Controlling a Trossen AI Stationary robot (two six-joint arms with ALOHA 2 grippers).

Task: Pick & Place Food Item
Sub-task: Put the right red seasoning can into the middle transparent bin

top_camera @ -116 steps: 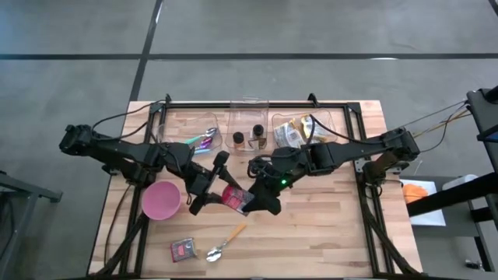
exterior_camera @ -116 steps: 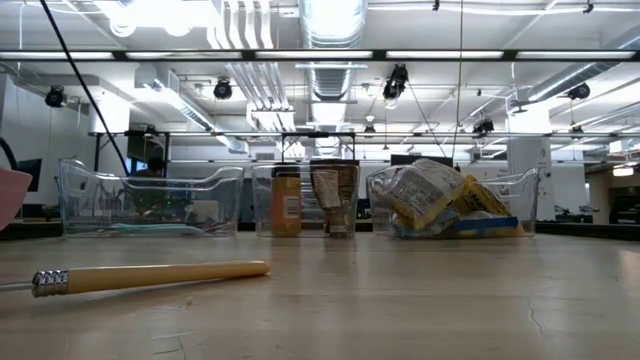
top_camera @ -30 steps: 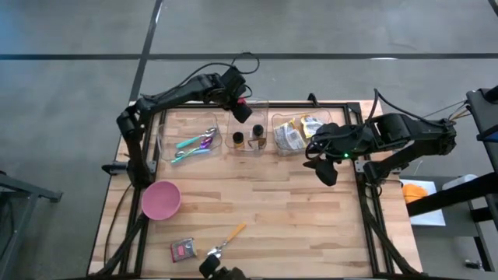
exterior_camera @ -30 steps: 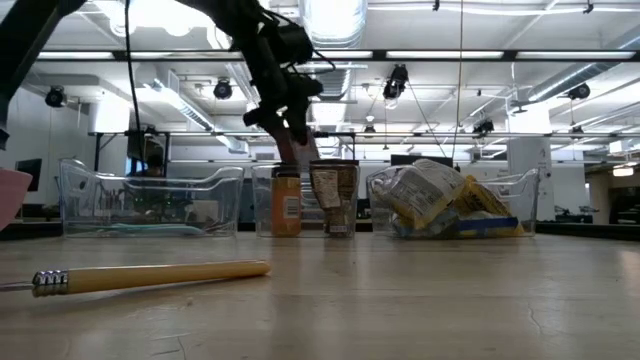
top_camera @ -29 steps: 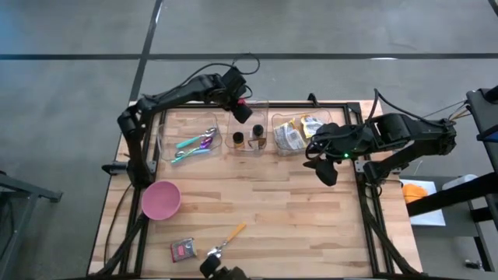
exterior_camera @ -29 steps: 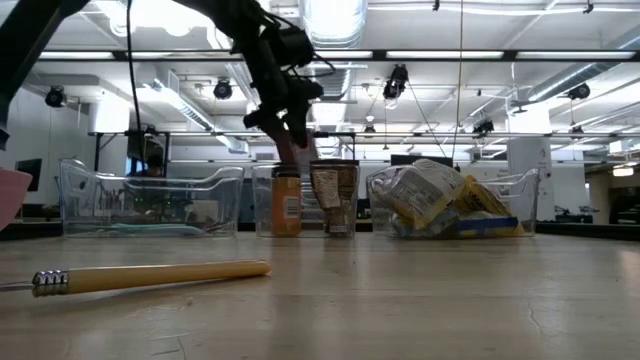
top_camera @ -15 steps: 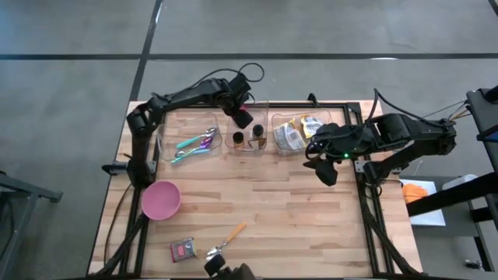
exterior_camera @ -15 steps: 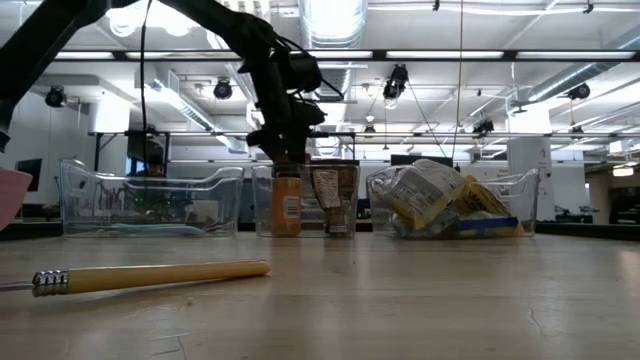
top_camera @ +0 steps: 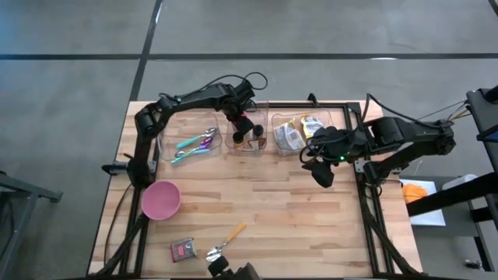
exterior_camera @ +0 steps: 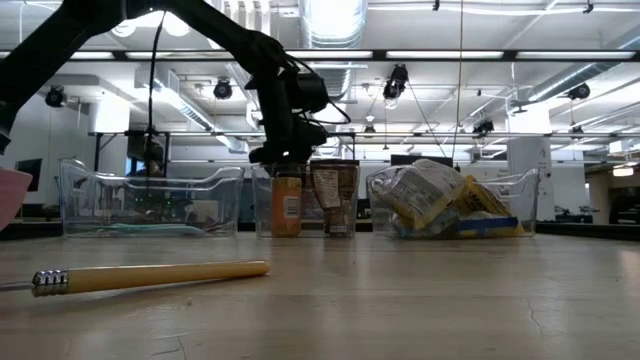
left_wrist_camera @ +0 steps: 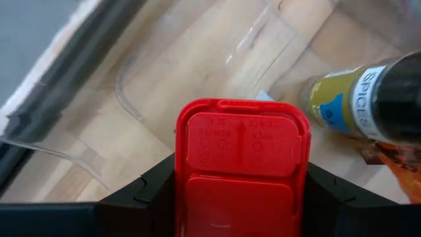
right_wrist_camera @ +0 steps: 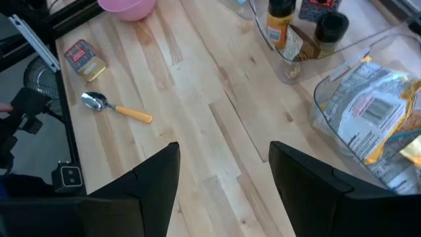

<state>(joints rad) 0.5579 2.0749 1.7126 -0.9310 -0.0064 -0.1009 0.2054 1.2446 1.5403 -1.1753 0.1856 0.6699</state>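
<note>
Left gripper (top_camera: pixel 243 124) over middle clear bin (top_camera: pixel 250 145) at far edge of table (top_camera: pixel 296 210), fingers pinching red-lidded container (left_wrist_camera: pixel 241 164), just beside spice jar (left_wrist_camera: pixel 358 99) standing in that bin; right gripper (top_camera: pixel 322 173) hangs above table right of centre, near snack-bag bin (top_camera: pixel 299 132), fingers spread, nothing between; pink bowl (top_camera: pixel 160 200), small tin (top_camera: pixel 184 249), yellow-handled spoon (top_camera: pixel 226 239) at near left

The red flip-top plastic container (left_wrist_camera: pixel 241 168) runs off the left wrist picture's edge; the left claw (top_camera: pixel 244 123) hides it from above.
</note>
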